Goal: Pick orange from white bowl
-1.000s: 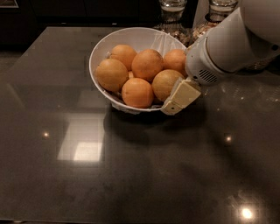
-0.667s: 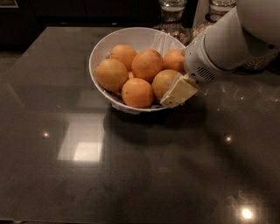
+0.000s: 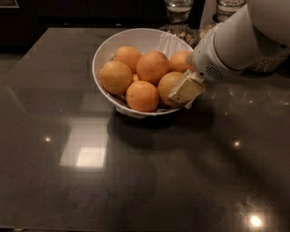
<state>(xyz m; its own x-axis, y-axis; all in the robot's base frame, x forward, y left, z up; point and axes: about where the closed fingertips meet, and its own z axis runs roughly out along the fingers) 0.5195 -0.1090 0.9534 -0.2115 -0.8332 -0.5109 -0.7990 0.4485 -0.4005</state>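
Tool [image 3: 185,89] at the right-hand rim of the white bowl [image 3: 145,36]: its cream-coloured end slants down and to the left out of the thick white arm [image 3: 240,41] and lies flat against the right flank of the orange [image 3: 166,86]. It is part open, but whether it has a hold on anything cannot be told; contact with the skin is all that shows.

That orange sits low in the bowl's right front, just inside the rim. It is round and among the bigger ones, with a duller, more yellow-brown skin than its neighbours (the cream part covers its right edge). Five brighter oranges fill the rest of the bowl: one at the front [image 3: 142,96] touching it on the left, one in the middle [image 3: 153,66] just behind it, one at the left [image 3: 116,77], one at the back [image 3: 128,56], and one at the back right [image 3: 181,61] partly behind the arm.

A white paper liner [image 3: 174,43] shows along the far inner wall. The bowl stands upright on a dark, glossy table [image 3: 136,181], with glass jars [image 3: 178,9] beyond it at the far edge.
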